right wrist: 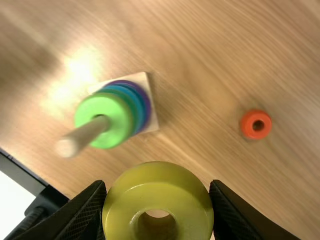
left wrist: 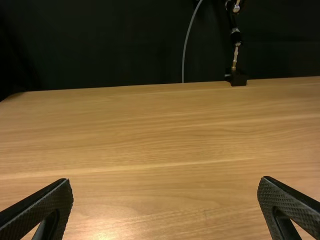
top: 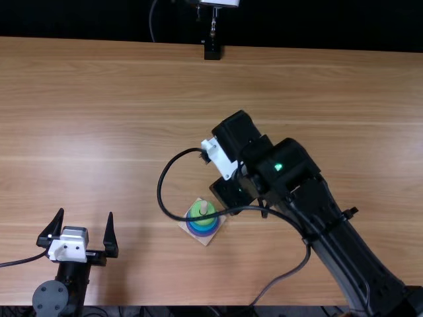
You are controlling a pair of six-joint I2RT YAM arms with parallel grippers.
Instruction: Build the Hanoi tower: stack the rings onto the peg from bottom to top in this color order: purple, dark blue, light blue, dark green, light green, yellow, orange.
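One ring (right wrist: 157, 192) is in the right hand (top: 231, 191), between its fingers. Left of that hand, the peg (right wrist: 90, 132) stands on its base (top: 205, 239) on the counter (top: 132, 99), with the other rings (right wrist: 120, 112) around it. A loose ring (right wrist: 248, 131) lies to the right of the peg. The left hand (top: 86, 212) is well off to the left.

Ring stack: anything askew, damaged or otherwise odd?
Nothing stands out. Purple ring at the bottom to light green ring on top, all sit evenly around the peg; the right gripper holds the yellow ring; the orange ring lies flat on the table.
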